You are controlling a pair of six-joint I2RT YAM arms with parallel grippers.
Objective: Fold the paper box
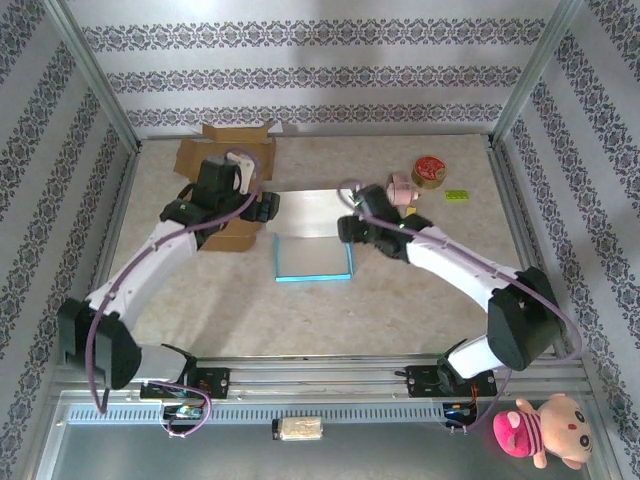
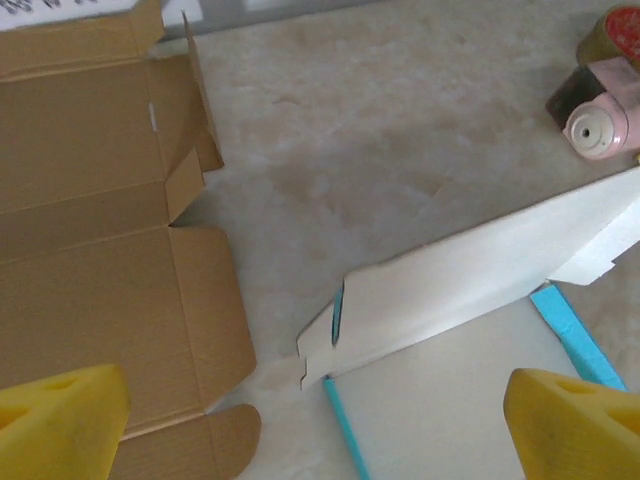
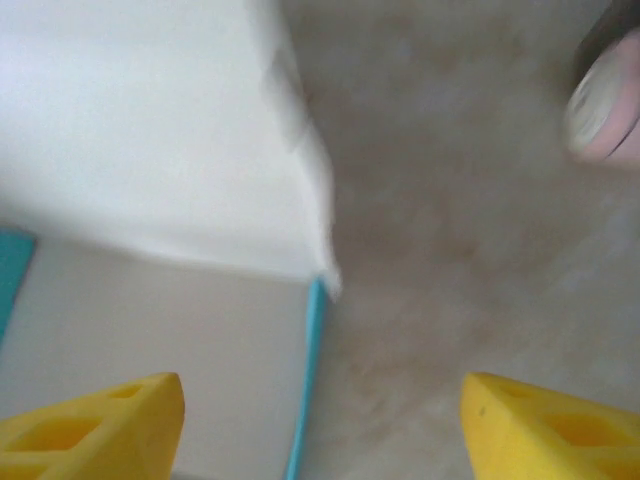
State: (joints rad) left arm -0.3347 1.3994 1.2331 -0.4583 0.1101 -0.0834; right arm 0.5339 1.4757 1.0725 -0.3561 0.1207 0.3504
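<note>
Nearest, past the front rail, a pink plush toy lies off the beige marbled desk. At the middle of the desk sits the white paper box with light-blue edges. Its base panel lies flat and its far flap is raised at a slant.

The left end effector hovers at the flap's left end. In its wrist view its yellow pads stand wide apart, cut off by the bottom corners, with nothing between them. The right end effector hangs at the box's right edge, jaws likewise apart and empty. That wrist picture is blurred, so the box corner shows little detail.

Farther back, the left arm hides part of a flattened brown cardboard carton. At far right are a pink bottle, a round red-and-gold tin and a small yellow-green tag, too small to identify.
</note>
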